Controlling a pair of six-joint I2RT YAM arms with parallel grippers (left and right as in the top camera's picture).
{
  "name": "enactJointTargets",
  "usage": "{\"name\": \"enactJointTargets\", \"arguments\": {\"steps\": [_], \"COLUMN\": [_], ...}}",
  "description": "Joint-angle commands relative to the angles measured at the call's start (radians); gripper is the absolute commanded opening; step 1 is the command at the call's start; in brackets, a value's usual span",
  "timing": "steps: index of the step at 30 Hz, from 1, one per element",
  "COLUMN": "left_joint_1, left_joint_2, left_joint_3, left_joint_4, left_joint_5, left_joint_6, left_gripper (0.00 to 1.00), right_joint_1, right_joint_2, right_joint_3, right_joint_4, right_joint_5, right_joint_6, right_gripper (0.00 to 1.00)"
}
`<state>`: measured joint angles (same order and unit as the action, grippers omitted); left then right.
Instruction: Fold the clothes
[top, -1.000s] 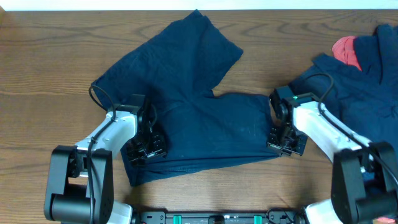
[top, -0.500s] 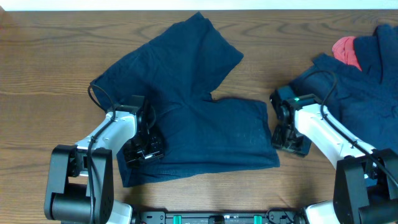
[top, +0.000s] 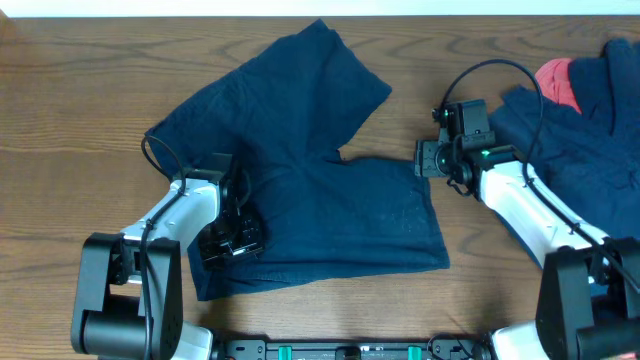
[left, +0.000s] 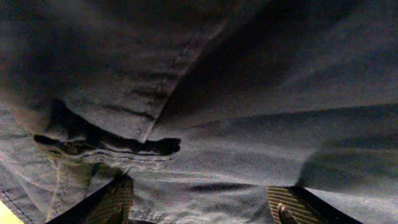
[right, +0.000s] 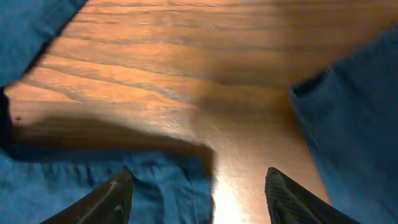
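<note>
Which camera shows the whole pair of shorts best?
Overhead: the shorts lie spread out, both legs in view. The left wrist view shows only a close patch with a seam; the right wrist view shows mostly bare table with blue fabric at the edges.

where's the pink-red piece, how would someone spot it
On the wooden table, go to the far right corner, where a heap of navy clothes lies apart from the spread shorts. The pink-red piece peeks out at the heap's far edge, on the side nearer the shorts. It is the only thing there that is not dark blue.
</note>
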<state>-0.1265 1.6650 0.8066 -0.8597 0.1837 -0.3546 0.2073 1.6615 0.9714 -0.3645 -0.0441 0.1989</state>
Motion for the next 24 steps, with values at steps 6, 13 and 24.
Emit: {"name": "enactJointTargets", "arguments": {"steps": [6,13,24], "left_joint_1": [0.014,0.014,0.014], "left_joint_2": [0.048,0.048,0.048], "left_joint_3": [-0.034,-0.034,-0.034], "left_joint_4": [0.091,0.091,0.091], "left_joint_5": [-0.132,-0.132,-0.132], "left_joint_6": [0.017,0.017,0.017], "left_gripper": [0.72,0.72,0.72], "right_joint_1": [0.002,0.002,-0.007], "right_joint_2": [0.169,0.195,0.134], "right_joint_3": [0.011,0.011,0.079], "right_joint_4": [0.032,0.036,-0.058], "right_joint_5": [-0.208,-0.193,0.212], "right_joint_6": [-0.083,-0.084,0.147], "right_gripper": [0.77,0.25,0.01]}}
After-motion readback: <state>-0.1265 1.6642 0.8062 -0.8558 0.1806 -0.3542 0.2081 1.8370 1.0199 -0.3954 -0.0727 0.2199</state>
